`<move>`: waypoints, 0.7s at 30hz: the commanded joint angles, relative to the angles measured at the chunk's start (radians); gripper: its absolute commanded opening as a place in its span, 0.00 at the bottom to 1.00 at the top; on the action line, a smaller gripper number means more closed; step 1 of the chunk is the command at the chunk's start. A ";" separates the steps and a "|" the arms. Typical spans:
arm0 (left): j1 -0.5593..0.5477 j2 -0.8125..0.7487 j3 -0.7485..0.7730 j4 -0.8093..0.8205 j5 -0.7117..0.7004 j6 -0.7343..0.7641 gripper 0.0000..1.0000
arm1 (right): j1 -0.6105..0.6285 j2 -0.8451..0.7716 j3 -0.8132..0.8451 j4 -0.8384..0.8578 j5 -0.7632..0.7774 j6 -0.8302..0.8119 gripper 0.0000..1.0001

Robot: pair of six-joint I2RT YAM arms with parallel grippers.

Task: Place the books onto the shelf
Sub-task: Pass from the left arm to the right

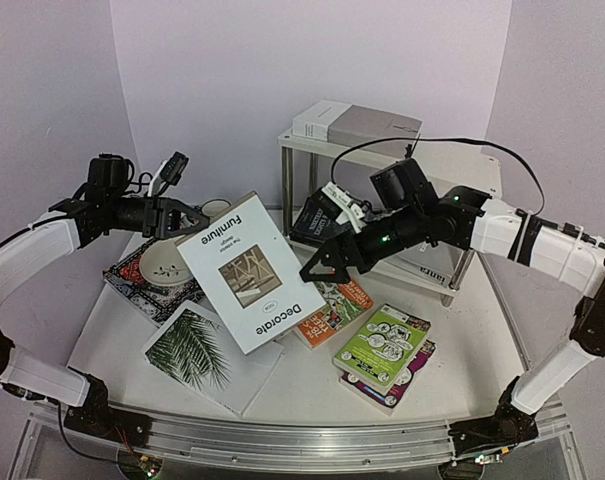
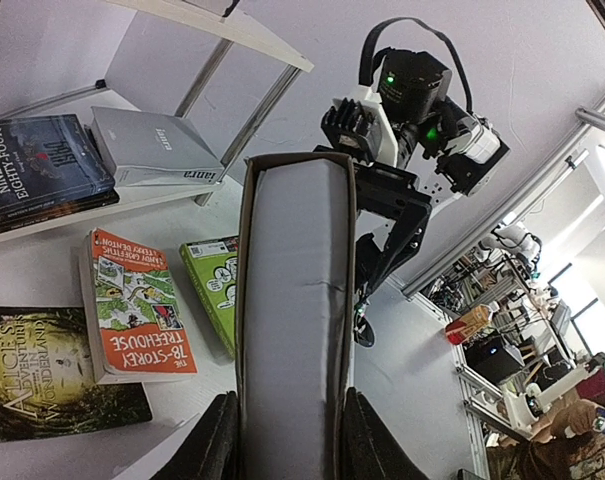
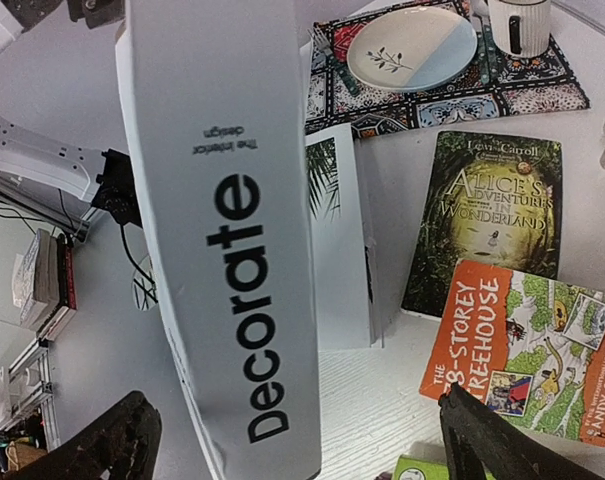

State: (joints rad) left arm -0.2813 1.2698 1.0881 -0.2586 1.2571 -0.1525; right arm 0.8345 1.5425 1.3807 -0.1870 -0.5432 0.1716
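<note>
The white book (image 1: 240, 270), pinched only at its edge by the left claw (image 1: 190, 220), could be dropped; the right claw (image 1: 310, 270) is spread.

Robotics lab: cluttered equipment benches (image 2: 497, 350), aluminium frame rail (image 1: 282, 440), plain backdrop walls (image 1: 282, 60).

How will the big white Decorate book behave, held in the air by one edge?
Probably stiff: the big white Decorate book looks flat though the left gripper pinches only one edge. Likely heavy, since its spine looks thick. It may tilt or slip.
</note>
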 commanded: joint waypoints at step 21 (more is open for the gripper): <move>-0.002 -0.034 0.076 0.055 0.082 0.054 0.35 | 0.040 0.108 0.070 0.171 -0.258 0.140 0.65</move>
State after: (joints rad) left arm -0.2813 1.2697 1.0998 -0.2483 1.3072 -0.1195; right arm 0.8438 1.6335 1.4281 -0.0407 -0.7512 0.3288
